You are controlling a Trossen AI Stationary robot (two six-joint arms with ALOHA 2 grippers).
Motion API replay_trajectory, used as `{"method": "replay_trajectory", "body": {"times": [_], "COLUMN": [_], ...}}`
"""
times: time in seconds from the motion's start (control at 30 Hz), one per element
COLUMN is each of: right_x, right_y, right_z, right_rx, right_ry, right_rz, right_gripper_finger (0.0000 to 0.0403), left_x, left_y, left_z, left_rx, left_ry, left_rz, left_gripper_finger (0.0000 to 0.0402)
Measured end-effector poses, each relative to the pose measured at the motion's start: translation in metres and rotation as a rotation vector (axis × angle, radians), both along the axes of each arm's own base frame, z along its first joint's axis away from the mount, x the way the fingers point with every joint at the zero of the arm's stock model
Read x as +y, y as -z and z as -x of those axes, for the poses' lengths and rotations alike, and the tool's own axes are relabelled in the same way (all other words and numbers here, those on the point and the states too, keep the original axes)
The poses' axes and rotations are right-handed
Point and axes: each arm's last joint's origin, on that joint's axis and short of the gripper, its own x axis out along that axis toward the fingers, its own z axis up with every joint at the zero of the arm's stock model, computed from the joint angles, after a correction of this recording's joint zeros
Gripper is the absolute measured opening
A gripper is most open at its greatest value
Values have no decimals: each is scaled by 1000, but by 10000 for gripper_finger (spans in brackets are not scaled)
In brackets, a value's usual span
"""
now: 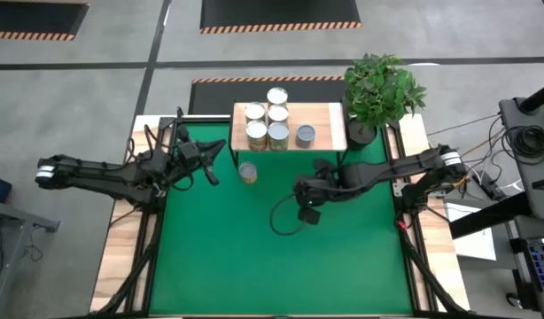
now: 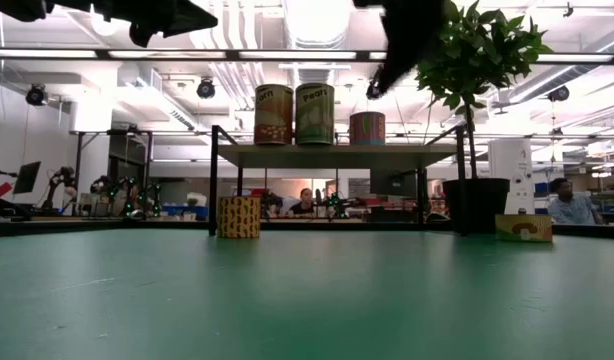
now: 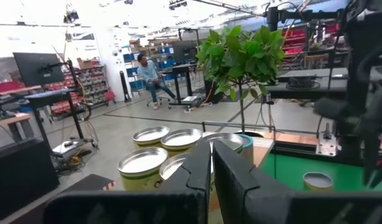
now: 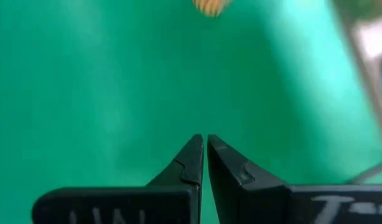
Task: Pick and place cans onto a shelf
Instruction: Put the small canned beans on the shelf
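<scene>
Green felt covers the counter point(image 1: 254, 266) where one can point(image 1: 247, 172) with a yellow label stands alone, just in front of the shelf point(image 1: 327, 116). Six other cans point(image 1: 267, 124) already sit on the light-wood shelf, five bunched toward its left end and a grey-blue one point(image 1: 306, 135) apart to their right. A potted plant point(image 1: 381, 91) stands beside the shelf's right end. My left end effector point(image 1: 216, 152) hovers near the shelf's left front corner, fingers point(image 3: 200, 180) nearly touching and holding nothing. My right end effector point(image 1: 300, 191) hangs over the open felt to the right of the lone can, its fingers point(image 4: 192, 160) also closed and empty
</scene>
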Motion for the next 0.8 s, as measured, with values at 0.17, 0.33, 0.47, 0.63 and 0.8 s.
{"method": "replay_trajectory", "body": {"times": [0.17,0.33,0.47,0.63,0.8], "right_x": [-4,-8,-11,-14,-14], "right_y": [24,37,48,55,51], "right_z": [20,43,64,80,81], "right_rx": [42,-53,-120,-245,-398], "right_ry": [-25,-43,-45,-97,-188], "right_rz": [23,18,13,32,96], "right_gripper_finger": [12,12,12,12,12], "left_x": [-4,-6,-6,-10,-22], "left_y": [2,10,23,54,84], "left_z": [-1,-1,-2,-13,-33], "left_rx": [-3,23,72,157,247], "left_ry": [27,42,34,1,1], "left_rz": [39,123,250,444,509], "left_gripper_finger": [0,0,0,0,0]}}
